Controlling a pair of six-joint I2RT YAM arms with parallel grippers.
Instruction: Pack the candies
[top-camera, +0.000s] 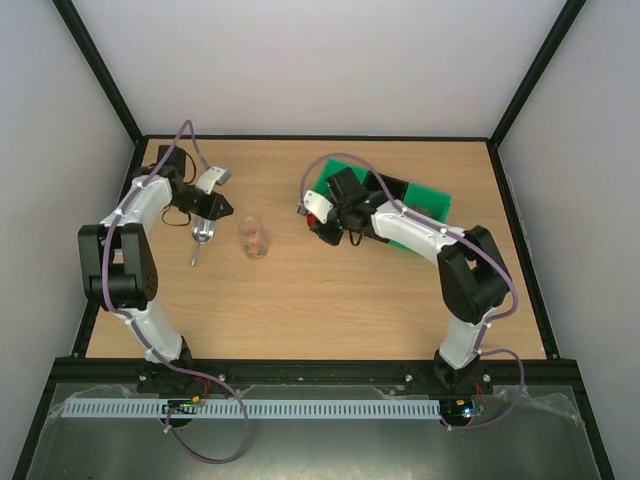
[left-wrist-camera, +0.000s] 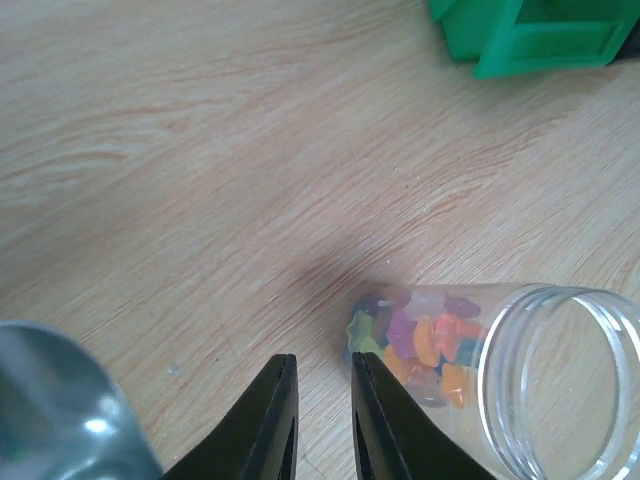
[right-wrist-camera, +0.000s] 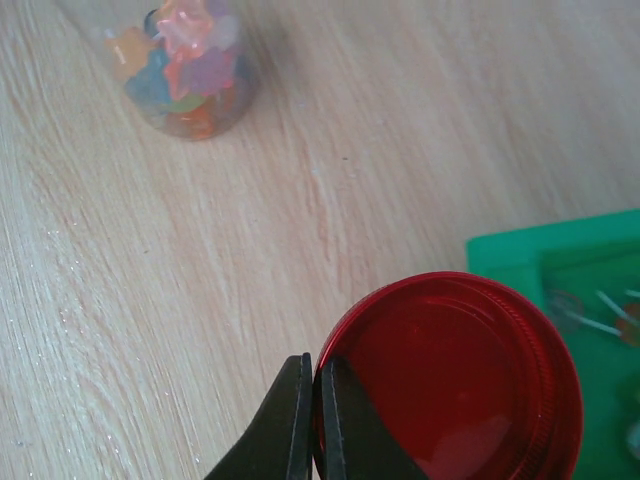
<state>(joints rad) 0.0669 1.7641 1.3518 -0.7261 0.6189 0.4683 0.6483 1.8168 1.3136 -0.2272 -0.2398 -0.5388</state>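
The candies (left-wrist-camera: 425, 340) lie at the bottom of a clear glass jar (top-camera: 255, 240) that stands open on the table; they also show in the right wrist view (right-wrist-camera: 185, 60). My left gripper (left-wrist-camera: 322, 358) is just left of the jar. Its jaws stand a small gap apart with bare wood between them. It also shows in the top view (top-camera: 218, 208). The silver scoop (top-camera: 202, 233) lies beside it, outside the jaws (left-wrist-camera: 55, 410). My right gripper (right-wrist-camera: 318, 362) is shut on the rim of the red round lid (right-wrist-camera: 450, 380), right of the jar (top-camera: 320, 222).
A green tray (top-camera: 425, 203) sits at the back right, under my right arm; its corner shows in the left wrist view (left-wrist-camera: 530, 35), and its edge in the right wrist view (right-wrist-camera: 560, 255). Black frame posts edge the table.
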